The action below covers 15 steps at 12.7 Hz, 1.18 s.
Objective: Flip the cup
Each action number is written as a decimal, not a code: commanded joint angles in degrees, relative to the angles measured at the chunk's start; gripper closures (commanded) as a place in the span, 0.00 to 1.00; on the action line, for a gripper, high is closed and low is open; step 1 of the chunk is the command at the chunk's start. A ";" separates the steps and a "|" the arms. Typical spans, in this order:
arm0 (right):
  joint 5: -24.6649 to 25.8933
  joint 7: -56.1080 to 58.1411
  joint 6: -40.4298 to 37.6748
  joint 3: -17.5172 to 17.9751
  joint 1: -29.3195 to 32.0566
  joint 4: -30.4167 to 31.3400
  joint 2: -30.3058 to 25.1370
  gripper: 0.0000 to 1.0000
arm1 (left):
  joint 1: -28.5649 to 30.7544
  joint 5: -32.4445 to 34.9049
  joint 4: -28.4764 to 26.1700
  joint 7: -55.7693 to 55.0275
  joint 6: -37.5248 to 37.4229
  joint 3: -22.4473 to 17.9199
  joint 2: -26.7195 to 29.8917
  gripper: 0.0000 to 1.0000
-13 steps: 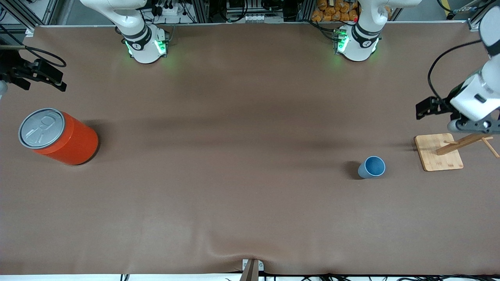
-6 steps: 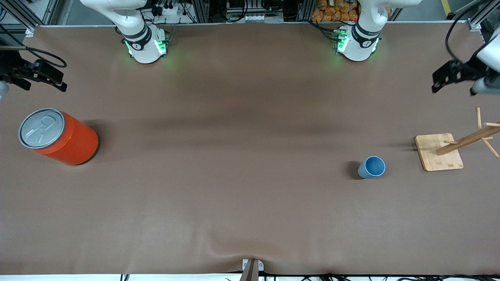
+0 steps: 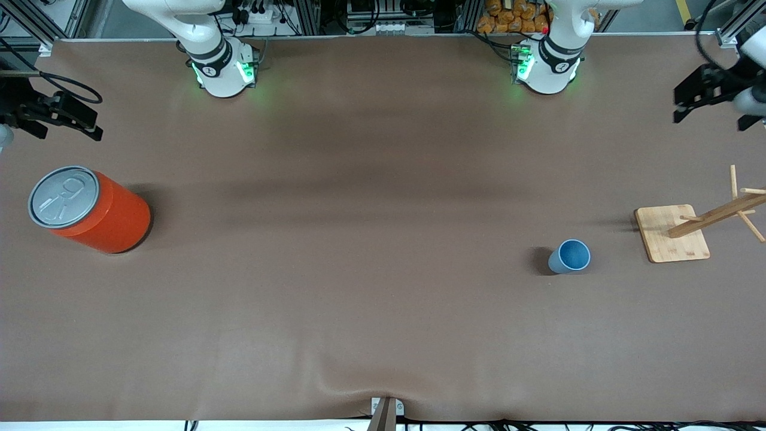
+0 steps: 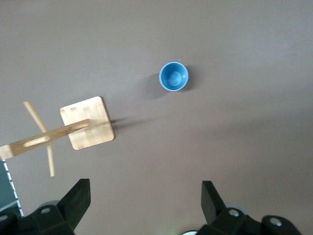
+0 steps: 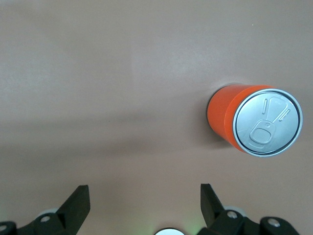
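A blue cup [image 3: 570,256] stands mouth-up beside a wooden rack [image 3: 682,227], as the left gripper [image 4: 144,205] and right gripper [image 5: 142,205] hang high, fingers spread, holding nothing.

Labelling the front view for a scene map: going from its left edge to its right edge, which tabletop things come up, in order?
Orange can → blue cup → wooden rack.
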State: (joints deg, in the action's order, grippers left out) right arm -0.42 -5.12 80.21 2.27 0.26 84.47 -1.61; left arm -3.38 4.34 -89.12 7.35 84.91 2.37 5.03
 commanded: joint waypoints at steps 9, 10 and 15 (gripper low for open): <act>-2.75 0.72 -0.23 0.10 0.70 -0.27 -0.24 0.00 | 1.88 -0.90 6.06 1.17 -4.40 2.12 -4.42 0.00; -2.75 0.72 -0.05 0.10 0.62 -0.27 -0.24 0.00 | 1.88 -2.48 5.01 1.00 -5.27 2.12 -3.02 0.00; -2.83 0.72 -0.14 0.10 0.53 -0.27 -0.24 0.00 | 3.20 -6.02 -0.10 0.82 -2.47 2.55 0.33 0.00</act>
State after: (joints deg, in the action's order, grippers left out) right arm -2.07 -5.09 80.35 2.28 0.27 84.45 -1.61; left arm -0.90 -2.08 -87.47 7.26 81.08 4.11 4.42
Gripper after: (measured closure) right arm 0.000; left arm 0.000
